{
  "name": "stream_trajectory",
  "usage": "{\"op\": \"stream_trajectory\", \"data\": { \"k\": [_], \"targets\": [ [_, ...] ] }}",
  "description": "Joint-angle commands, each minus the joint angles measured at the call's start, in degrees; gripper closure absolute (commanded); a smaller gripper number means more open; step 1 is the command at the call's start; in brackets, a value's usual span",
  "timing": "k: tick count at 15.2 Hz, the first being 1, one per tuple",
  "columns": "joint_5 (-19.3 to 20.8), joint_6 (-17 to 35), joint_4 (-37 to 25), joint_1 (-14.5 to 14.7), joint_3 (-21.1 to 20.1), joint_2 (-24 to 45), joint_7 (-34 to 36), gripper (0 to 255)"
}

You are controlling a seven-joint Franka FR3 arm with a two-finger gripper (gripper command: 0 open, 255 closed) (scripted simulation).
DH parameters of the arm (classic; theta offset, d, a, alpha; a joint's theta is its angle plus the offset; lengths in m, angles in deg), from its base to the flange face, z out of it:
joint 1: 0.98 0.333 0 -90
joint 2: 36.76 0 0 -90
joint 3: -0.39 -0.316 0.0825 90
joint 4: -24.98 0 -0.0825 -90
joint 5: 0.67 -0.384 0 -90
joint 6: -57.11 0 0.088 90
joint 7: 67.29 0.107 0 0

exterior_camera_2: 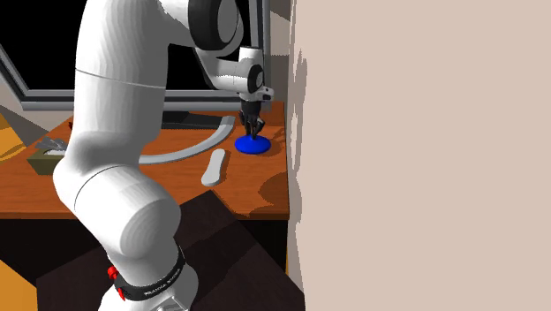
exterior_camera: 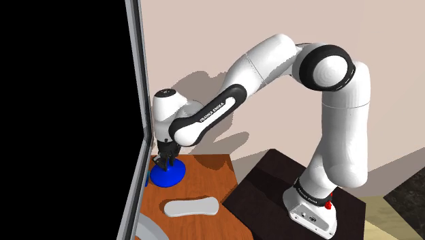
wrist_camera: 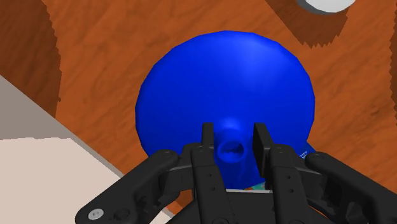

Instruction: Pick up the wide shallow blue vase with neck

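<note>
Gripper (wrist_camera: 232, 135): fingers narrowed, clasping blue vase (wrist_camera: 222, 76) neck, wrist view lower centre. Green box (exterior_camera_2: 44, 160): second exterior view, left edge.

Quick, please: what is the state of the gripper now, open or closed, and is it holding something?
Gripper: closed on the neck of the blue vase, which sits on the wooden table.

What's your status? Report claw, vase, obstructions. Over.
Claw closed on vase neck. Vase sitting on table, not lifted. Wall close beside.
</note>
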Motion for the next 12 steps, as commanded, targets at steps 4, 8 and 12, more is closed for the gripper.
{"op": "stream_trajectory", "data": {
  "k": [4, 8, 12],
  "targets": [
    [-1.09, -3.00, -0.50, -0.44, -0.69, -2.60, -0.50, 255],
    [-1.95, -5.47, -1.08, -0.80, -1.15, -4.59, -0.96, 255],
    [-2.40, -6.83, -1.48, -0.97, -1.36, -5.60, -1.19, 255]
  ]
}}
